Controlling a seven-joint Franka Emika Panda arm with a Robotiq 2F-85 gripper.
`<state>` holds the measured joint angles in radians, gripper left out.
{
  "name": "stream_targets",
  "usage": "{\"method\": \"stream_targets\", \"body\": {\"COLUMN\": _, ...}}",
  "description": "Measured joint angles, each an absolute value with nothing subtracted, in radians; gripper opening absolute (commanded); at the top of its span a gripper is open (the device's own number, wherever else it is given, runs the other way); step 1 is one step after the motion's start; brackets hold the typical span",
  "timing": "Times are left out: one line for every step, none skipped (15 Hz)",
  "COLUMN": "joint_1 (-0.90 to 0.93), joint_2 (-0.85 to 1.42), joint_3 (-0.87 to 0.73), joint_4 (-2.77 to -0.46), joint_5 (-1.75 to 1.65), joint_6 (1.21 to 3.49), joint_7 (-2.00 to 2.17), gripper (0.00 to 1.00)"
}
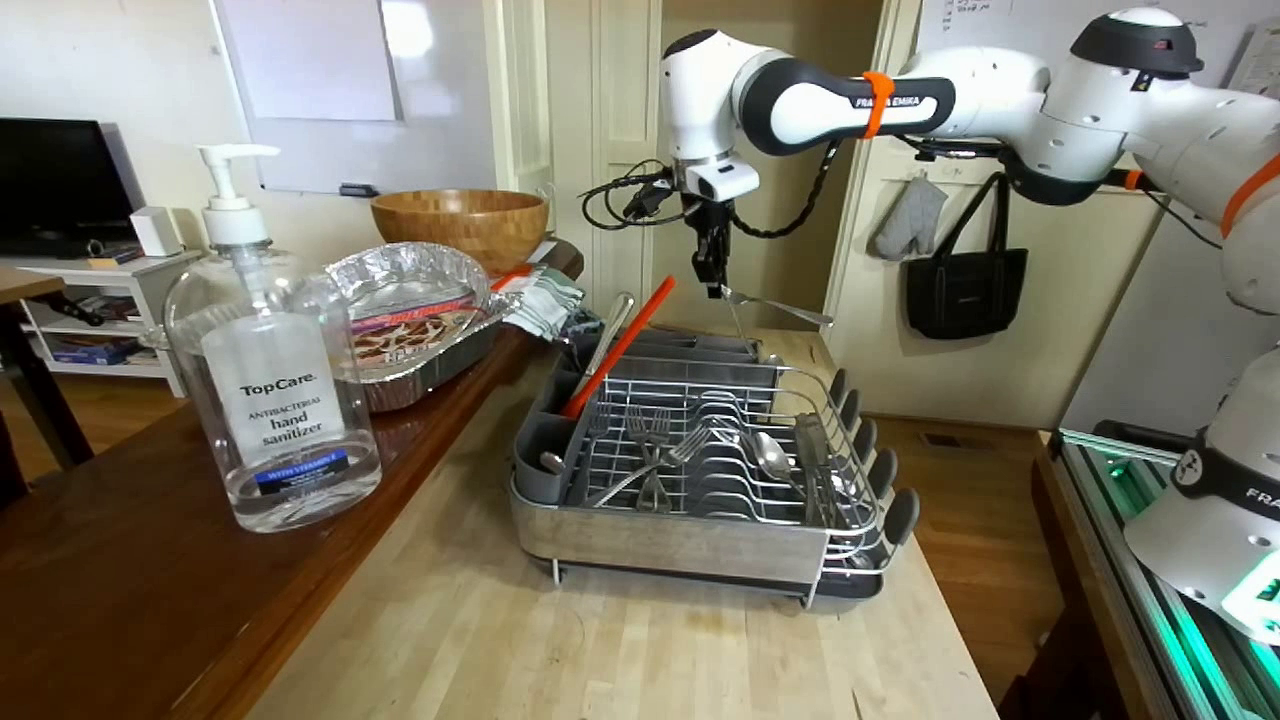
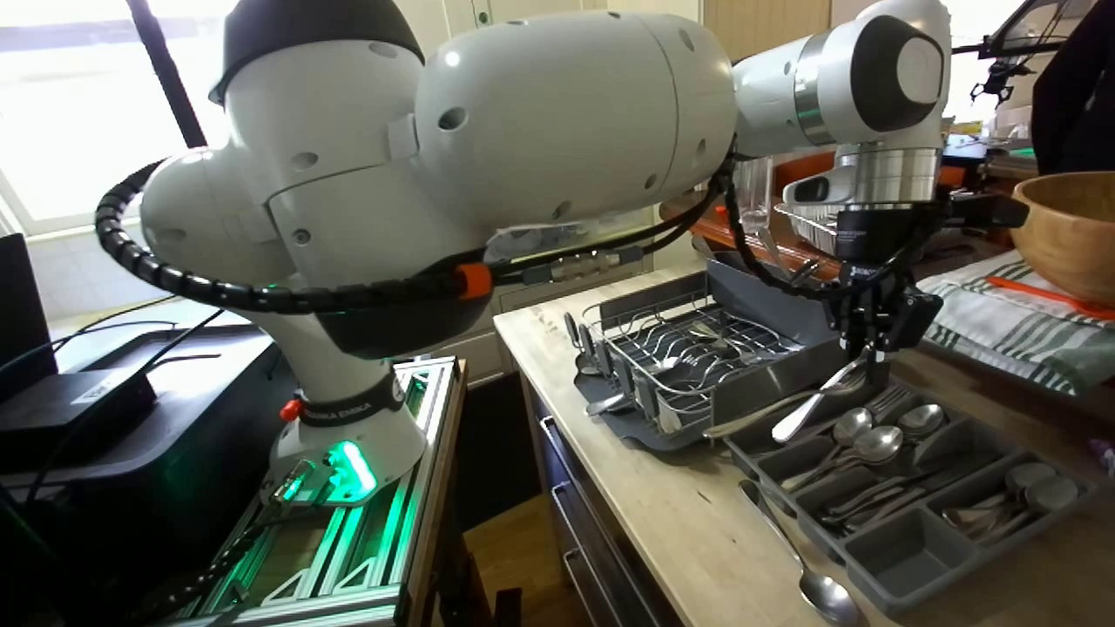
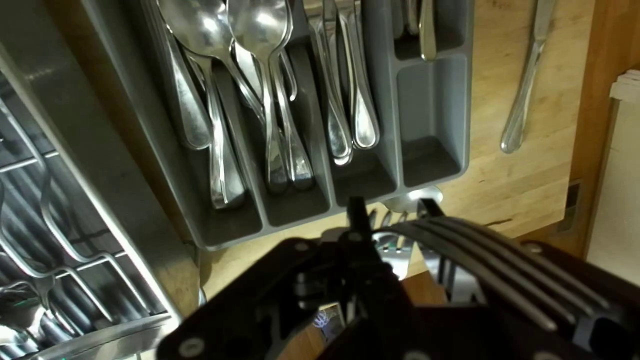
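My gripper [image 1: 716,290] is shut on forks, at least two. They splay out at different angles: a fork [image 1: 790,309] slants right and down in an exterior view, and fork handles [image 2: 806,409] point left and down in an exterior view. In the wrist view, fork tines [image 3: 480,260] lie across the finger on the right, and another fork head [image 3: 395,252] shows between the fingers [image 3: 392,207]. The gripper is in the air near the grey cutlery tray [image 2: 906,553]. The tray [image 3: 432,110] holds spoons [image 3: 262,30] and other cutlery in its compartments.
The dish rack [image 1: 670,545] with loose forks, spoons and an orange utensil [image 1: 625,345] stands beside the tray. A spoon [image 2: 827,596] and a knife [image 3: 522,100] lie on the counter. A sanitizer bottle [image 1: 285,430], foil pan [image 1: 430,370], striped towel [image 2: 1037,322] and wooden bowl [image 2: 1071,231] are close by.
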<state>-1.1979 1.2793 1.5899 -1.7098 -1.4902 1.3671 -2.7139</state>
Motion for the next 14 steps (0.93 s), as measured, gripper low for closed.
{"method": "stream_targets", "body": {"joint_1": -1.198, "joint_2": 1.281, "joint_3": 1.590, "joint_4": -1.711, "joint_5": -1.495, "joint_6": 1.367, "joint_7": -2.714, "gripper": 0.07}}
{"method": "stream_targets", "body": {"joint_1": -1.199, "joint_2": 1.284, "joint_3": 1.590, "joint_4": -1.711, "joint_5": -1.497, "joint_6": 1.369, "joint_7": -2.714, "gripper": 0.07}}
{"method": "stream_targets", "body": {"joint_1": -1.200, "joint_2": 1.286, "joint_3": 1.591, "joint_4": -1.711, "joint_5": -1.497, "joint_6": 1.370, "joint_7": -2.714, "gripper": 0.07}}
{"method": "stream_targets", "body": {"joint_1": -1.203, "joint_2": 1.290, "joint_3": 1.593, "joint_4": -1.711, "joint_5": -1.498, "joint_6": 1.371, "joint_7": -2.714, "gripper": 0.07}}
{"method": "stream_targets", "body": {"joint_1": -1.205, "joint_2": 1.293, "joint_3": 1.595, "joint_4": -1.711, "joint_5": -1.498, "joint_6": 1.372, "joint_7": -2.714, "gripper": 0.07}}
{"method": "stream_targets", "body": {"joint_1": -1.207, "joint_2": 1.298, "joint_3": 1.599, "joint_4": -1.711, "joint_5": -1.498, "joint_6": 1.372, "joint_7": -2.714, "gripper": 0.07}}
{"method": "stream_targets", "body": {"joint_1": -1.206, "joint_2": 1.297, "joint_3": 1.596, "joint_4": -1.723, "joint_5": -1.450, "joint_6": 1.406, "joint_7": -2.702, "gripper": 0.30}}
{"method": "stream_targets", "body": {"joint_1": -1.202, "joint_2": 1.290, "joint_3": 1.587, "joint_4": -1.756, "joint_5": -1.387, "joint_6": 1.457, "joint_7": -2.683, "gripper": 0.30}}
{"method": "stream_targets", "body": {"joint_1": -1.195, "joint_2": 1.283, "joint_3": 1.581, "joint_4": -1.787, "joint_5": -1.362, "joint_6": 1.482, "joint_7": -2.665, "gripper": 0.30}}
{"method": "stream_targets", "body": {"joint_1": -1.186, "joint_2": 1.275, "joint_3": 1.577, "joint_4": -1.807, "joint_5": -1.352, "joint_6": 1.490, "joint_7": -2.650, "gripper": 0.30}}
{"method": "stream_targets", "body": {"joint_1": -1.178, "joint_2": 1.269, "joint_3": 1.576, "joint_4": -1.818, "joint_5": -1.342, "joint_6": 1.491, "joint_7": -2.639, "gripper": 0.30}}
{"method": "stream_targets", "body": {"joint_1": -1.173, "joint_2": 1.264, "joint_3": 1.576, "joint_4": -1.822, "joint_5": -1.338, "joint_6": 1.491, "joint_7": -2.634, "gripper": 0.30}}
{"method": "stream_targets", "body": {"joint_1": -1.173, "joint_2": 1.260, "joint_3": 1.575, "joint_4": -1.822, "joint_5": -1.335, "joint_6": 1.491, "joint_7": -2.633, "gripper": 0.30}}
{"method": "stream_targets", "body": {"joint_1": -1.176, "joint_2": 1.258, "joint_3": 1.575, "joint_4": -1.822, "joint_5": -1.335, "joint_6": 1.492, "joint_7": -2.633, "gripper": 0.30}}
